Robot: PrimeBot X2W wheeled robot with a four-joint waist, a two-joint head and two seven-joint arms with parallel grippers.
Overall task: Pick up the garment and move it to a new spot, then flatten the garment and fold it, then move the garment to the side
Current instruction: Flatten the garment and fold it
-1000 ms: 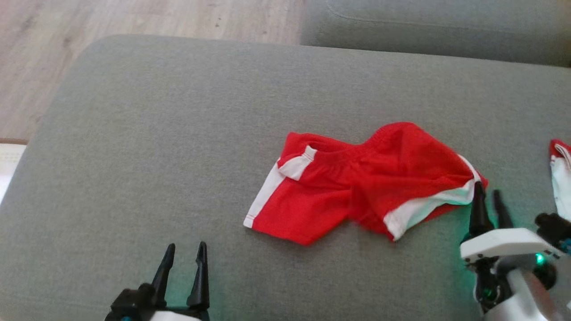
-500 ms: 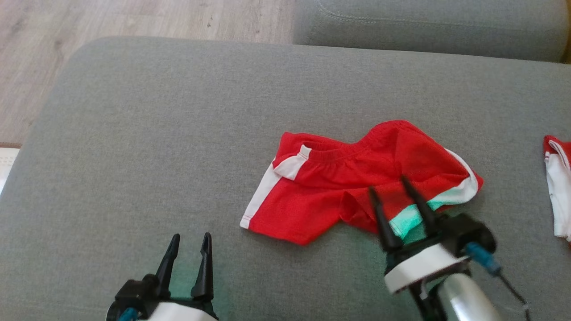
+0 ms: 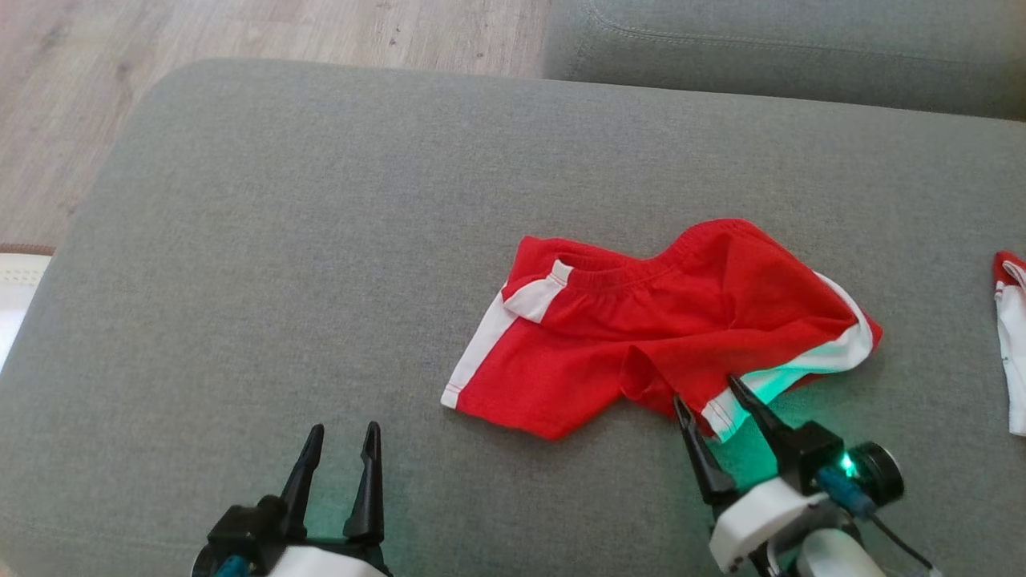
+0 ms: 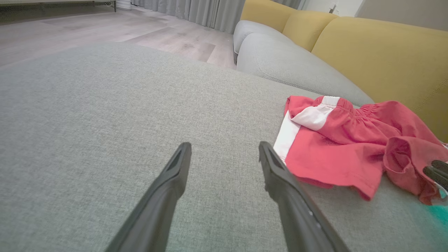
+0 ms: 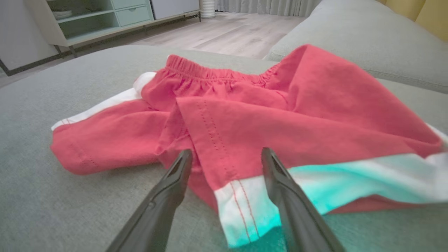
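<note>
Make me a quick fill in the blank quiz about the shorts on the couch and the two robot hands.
1. The red shorts have ____ trim.
2. They lie on a ____ cushion.
3. The right hand points at the shorts' hem with its jaws ____.
4. The left hand holds ____.
Missing words: white; grey; open; nothing.
</note>
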